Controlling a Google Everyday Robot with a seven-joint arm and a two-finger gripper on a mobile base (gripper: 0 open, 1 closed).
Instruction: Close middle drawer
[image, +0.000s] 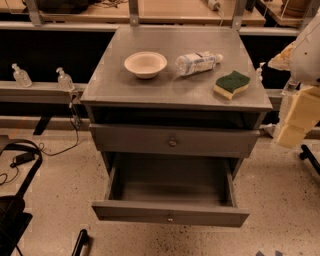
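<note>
The grey metal cabinet (175, 92) stands in the middle of the camera view. The middle drawer (170, 214) is pulled far out toward me, and its empty inside (170, 182) shows. Its flat front carries a small round knob (170, 218). Above it, the taller top drawer front (150, 141) with its own knob (172, 142) is partly pulled out. The lowest drawer is hidden under the open one. My gripper (295, 122), cream-coloured on a white arm, hangs at the right edge, level with the top drawer and well clear of the cabinet.
On the cabinet top lie a cream bowl (145, 64), a plastic water bottle (197, 62) on its side and a green-and-yellow sponge (232, 84). Pump bottles (65, 79) stand on a ledge at the left. A black frame (15, 200) and cables lie on the floor at lower left.
</note>
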